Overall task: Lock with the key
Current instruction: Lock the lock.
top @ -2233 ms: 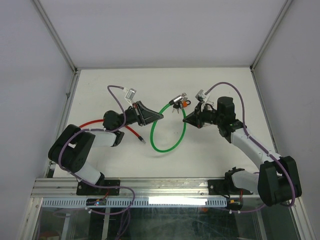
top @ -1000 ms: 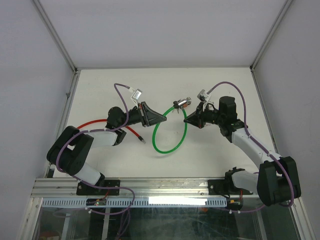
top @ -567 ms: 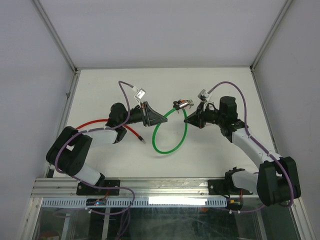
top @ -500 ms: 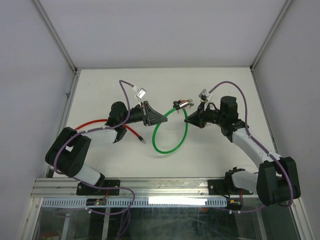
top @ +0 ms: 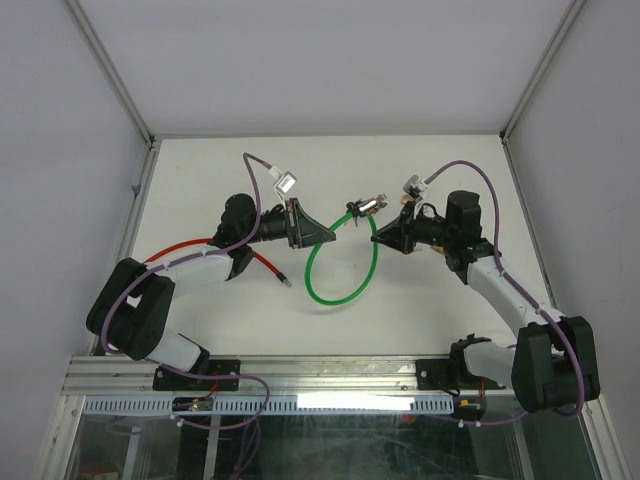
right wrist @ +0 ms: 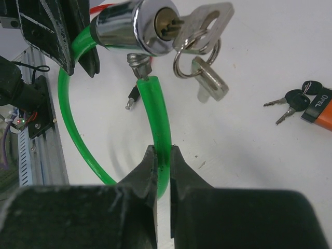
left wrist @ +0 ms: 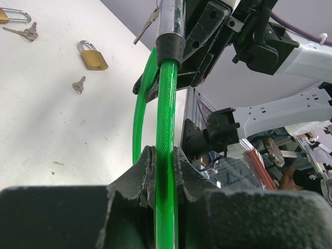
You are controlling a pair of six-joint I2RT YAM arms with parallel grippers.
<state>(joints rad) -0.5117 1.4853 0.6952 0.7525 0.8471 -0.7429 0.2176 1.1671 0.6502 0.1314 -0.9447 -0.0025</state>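
Not locked yet, roughly halfway by the look of it. Holds the green cable lock [top: 340,285] up off the bench [top: 450,170], over its middle and a bit toward the far edge, loop sagging toward the near edge. Grips the cable with the left tool [left wrist: 161,155], clamped tight just short of the black collar [left wrist: 170,47]. Pinches the free end with the right tool [right wrist: 163,155], shut on the green sheath below the metal pin [right wrist: 136,65].

Done: key [right wrist: 205,23] already seated in the keyhole of the chrome barrel [right wrist: 132,28], spare key [right wrist: 210,78] dangling off the ring. Left to do, as judged: push the pin into the barrel, then turn the key. Sits right under the barrel for now, not inside; touching or not, cannot tell.

Looks glossy and translucent green, one smooth open loop, no kinks. Elsewhere on the bench: red cable [top: 190,245], brass padlock [left wrist: 93,56], black-headed keys [right wrist: 290,101].
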